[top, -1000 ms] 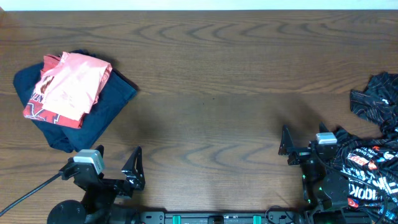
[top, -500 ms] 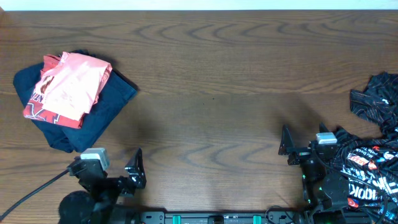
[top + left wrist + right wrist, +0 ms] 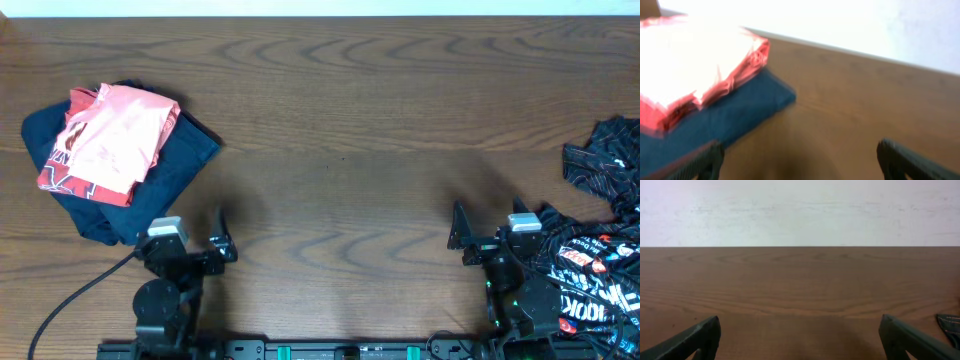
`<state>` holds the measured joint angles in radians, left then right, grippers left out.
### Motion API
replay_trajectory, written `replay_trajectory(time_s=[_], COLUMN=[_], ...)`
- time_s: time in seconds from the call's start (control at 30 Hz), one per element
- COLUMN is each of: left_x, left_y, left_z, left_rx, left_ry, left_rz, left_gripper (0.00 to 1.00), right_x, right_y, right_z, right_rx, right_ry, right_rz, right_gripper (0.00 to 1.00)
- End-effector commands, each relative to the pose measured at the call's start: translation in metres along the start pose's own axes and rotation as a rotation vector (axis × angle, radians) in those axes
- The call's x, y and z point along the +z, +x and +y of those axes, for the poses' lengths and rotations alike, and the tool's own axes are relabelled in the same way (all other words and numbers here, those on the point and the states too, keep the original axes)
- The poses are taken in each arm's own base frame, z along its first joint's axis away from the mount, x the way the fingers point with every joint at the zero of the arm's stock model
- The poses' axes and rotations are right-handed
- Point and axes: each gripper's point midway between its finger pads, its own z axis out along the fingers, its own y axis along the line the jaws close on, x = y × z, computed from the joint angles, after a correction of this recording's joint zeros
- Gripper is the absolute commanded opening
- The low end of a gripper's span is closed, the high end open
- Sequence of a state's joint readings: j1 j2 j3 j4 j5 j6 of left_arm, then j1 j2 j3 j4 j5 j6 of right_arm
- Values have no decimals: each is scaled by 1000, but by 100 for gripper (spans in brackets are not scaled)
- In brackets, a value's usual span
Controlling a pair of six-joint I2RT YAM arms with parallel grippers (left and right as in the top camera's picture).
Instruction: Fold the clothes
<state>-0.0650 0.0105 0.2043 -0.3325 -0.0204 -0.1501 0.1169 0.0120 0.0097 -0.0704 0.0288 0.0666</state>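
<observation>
A folded pink and red garment (image 3: 108, 138) lies on a folded navy garment (image 3: 175, 165) at the table's left. Both show in the left wrist view, the pink one (image 3: 690, 60) on the navy one (image 3: 735, 115). A crumpled pile of black printed clothes (image 3: 595, 230) lies at the right edge, partly under the right arm. My left gripper (image 3: 222, 243) is open and empty at the front left, right of the stack; its fingers (image 3: 802, 162) frame bare wood. My right gripper (image 3: 461, 240) is open and empty at the front right (image 3: 800, 340).
The wooden table (image 3: 340, 120) spreads between the two garment groups. A white wall (image 3: 800, 210) stands behind the table's far edge. A black cable (image 3: 70, 300) runs from the left arm to the front left. A scrap of black cloth (image 3: 951, 323) shows at the right wrist view's edge.
My left arm has lowered and turned, and its gripper has moved toward the back, closer to the folded stack. The right arm and the clothes have not moved.
</observation>
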Motion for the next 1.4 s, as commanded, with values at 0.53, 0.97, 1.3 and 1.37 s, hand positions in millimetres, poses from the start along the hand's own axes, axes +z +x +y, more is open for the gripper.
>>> replay_trajectory(time_s=[0.53, 0.97, 1.3, 1.37], left_x=[26, 26, 26, 26], left_y=[24, 24, 24, 24], left_z=[14, 14, 14, 14], left_rx=[135, 135, 135, 135], left_ry=[-29, -29, -29, -29], left_rz=[-73, -70, -70, -70], left_gripper=[98, 98, 98, 98], right_x=[0, 0, 0, 0], right_y=[1, 1, 1, 1], right_z=[4, 4, 4, 4], right_rx=[-13, -13, -13, -13], right_ry=[-20, -20, -20, -20], right_rz=[-1, -1, -1, -1], right_gripper=[99, 99, 99, 99])
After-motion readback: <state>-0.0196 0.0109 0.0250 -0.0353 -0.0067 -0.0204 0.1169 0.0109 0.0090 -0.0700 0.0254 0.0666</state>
